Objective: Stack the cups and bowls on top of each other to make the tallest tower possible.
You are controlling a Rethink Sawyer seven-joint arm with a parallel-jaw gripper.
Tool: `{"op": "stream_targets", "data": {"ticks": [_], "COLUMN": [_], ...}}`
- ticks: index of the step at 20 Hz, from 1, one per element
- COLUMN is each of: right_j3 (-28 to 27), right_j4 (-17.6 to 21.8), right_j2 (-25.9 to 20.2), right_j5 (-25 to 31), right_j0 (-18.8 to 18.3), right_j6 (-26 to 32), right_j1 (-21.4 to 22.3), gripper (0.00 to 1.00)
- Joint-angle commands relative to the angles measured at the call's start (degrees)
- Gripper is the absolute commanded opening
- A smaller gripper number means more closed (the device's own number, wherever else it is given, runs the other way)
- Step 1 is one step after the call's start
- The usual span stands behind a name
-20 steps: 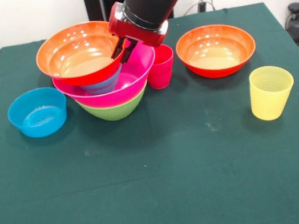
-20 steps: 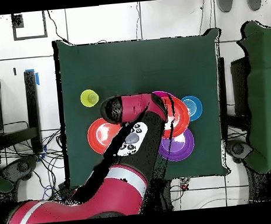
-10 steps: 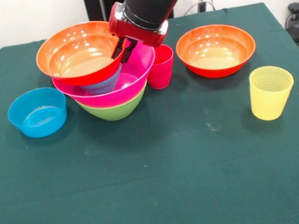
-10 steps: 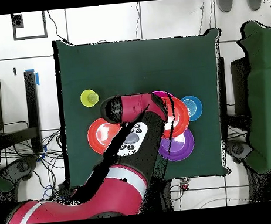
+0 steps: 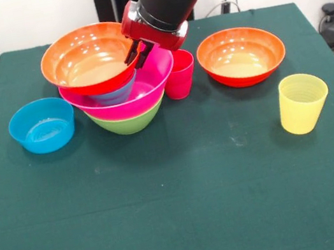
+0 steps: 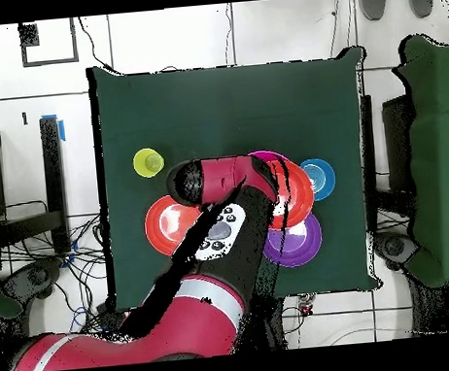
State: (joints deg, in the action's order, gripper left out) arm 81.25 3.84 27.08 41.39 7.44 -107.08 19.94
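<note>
The tower stands at the table's far left of centre: a green bowl (image 5: 128,122) at the bottom, the big pink bowl (image 5: 148,89) in it, a small blue bowl (image 5: 113,95) inside that. A wide orange bowl (image 5: 87,58) rests tilted on top. My gripper (image 5: 137,54) is shut on this orange bowl's right rim. The red cup (image 5: 179,74) stands upright right beside the tower. The yellow cup (image 5: 303,102) stands upright at the right. A second orange bowl (image 5: 241,55) and a second blue bowl (image 5: 42,125) sit apart on the cloth.
In the overhead view a purple bowl (image 6: 297,241) lies near the robot's side of the green table (image 6: 221,96), partly under my arm. The yellow cup (image 6: 148,162) and the loose orange bowl (image 6: 164,226) lie on the other side of the arm.
My gripper and the orange bowl in it have risen very slightly. Everything else has stayed put.
</note>
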Motion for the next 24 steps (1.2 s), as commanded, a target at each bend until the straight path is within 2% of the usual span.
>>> {"op": "stream_targets", "data": {"ticks": [1, 11, 24], "right_j3": [4.1, 4.0, 3.9], "right_j4": [-1.9, -2.6, -2.9], "right_j2": [-7.2, -7.3, -7.0], "right_j5": [1.4, 2.7, 1.5], "right_j0": [-0.1, 0.4, 1.3], "right_j6": [-7.4, -7.5, -9.0], "right_j1": [0.4, 0.8, -0.1], "gripper": [0.00, 0.00, 0.00]}}
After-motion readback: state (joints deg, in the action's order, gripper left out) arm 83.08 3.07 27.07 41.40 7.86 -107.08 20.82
